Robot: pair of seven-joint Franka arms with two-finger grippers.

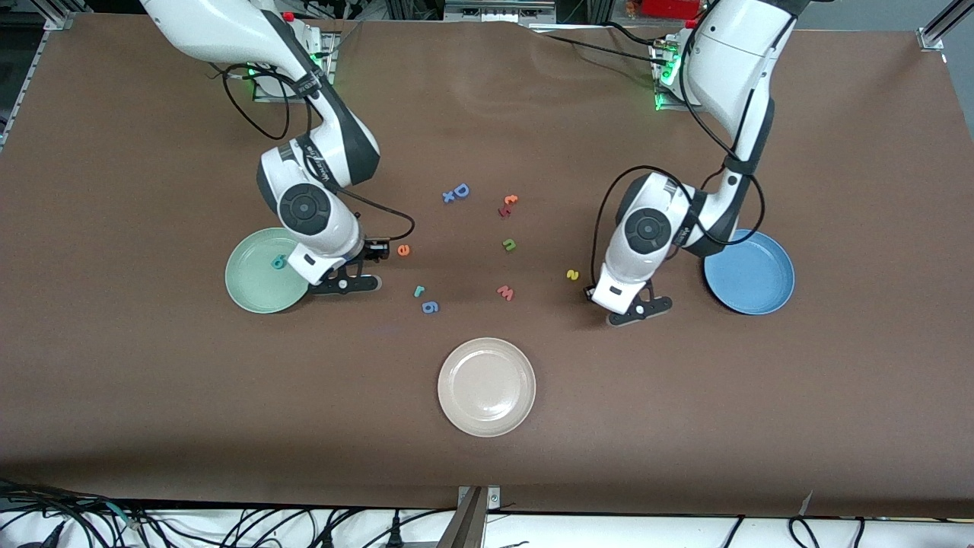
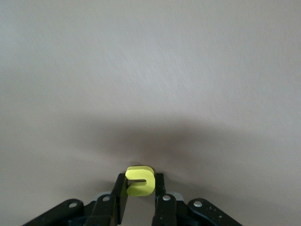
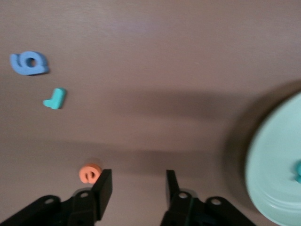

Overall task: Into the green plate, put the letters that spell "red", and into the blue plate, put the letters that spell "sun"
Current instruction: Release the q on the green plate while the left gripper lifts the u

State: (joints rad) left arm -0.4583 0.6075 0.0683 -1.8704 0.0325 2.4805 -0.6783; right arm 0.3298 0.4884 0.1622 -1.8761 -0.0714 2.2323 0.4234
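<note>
Nearest the front camera sits a beige-white plate (image 1: 486, 387), alone on the brown table (image 1: 152, 396). Farther up, toward the right arm's end, the green plate (image 1: 261, 271) holds the teal "d" (image 1: 278, 262), lying flat inside near its middle. Right gripper (image 1: 371, 266) hangs low over bare table just beside that plate; in the right wrist view its fingers (image 3: 104, 187) stand apart with nothing between them, gripping nothing, and the orange "e" (image 1: 403, 250) lies just outside one fingertip, apart from it. Teal "r" (image 1: 418, 291) lies on the table nearer the front camera than the "e", with a darker blue "6" shape (image 1: 430, 307) just beside it. Toward the left arm's end, the blue plate (image 1: 749, 272) shows no letters in the part left in sight; the left arm crosses its farther rim. Left gripper (image 1: 645, 308) is low over the table, near that plate; the left wrist view shows its fingers (image 2: 121, 194) pinched narrow on the yellow "u" (image 2: 140, 181), held upright between the tips. Yellow "s" (image 1: 573, 275) lies on the table close by, green "n" (image 1: 509, 244) farther from the front camera, near mid-table. Other pieces: pink "w" (image 1: 505, 292), a big blue "D" (image 1: 459, 190) touching a small blue "x" (image 1: 448, 197), an orange piece (image 1: 510, 200) against a dark red one (image 1: 504, 211).
</note>
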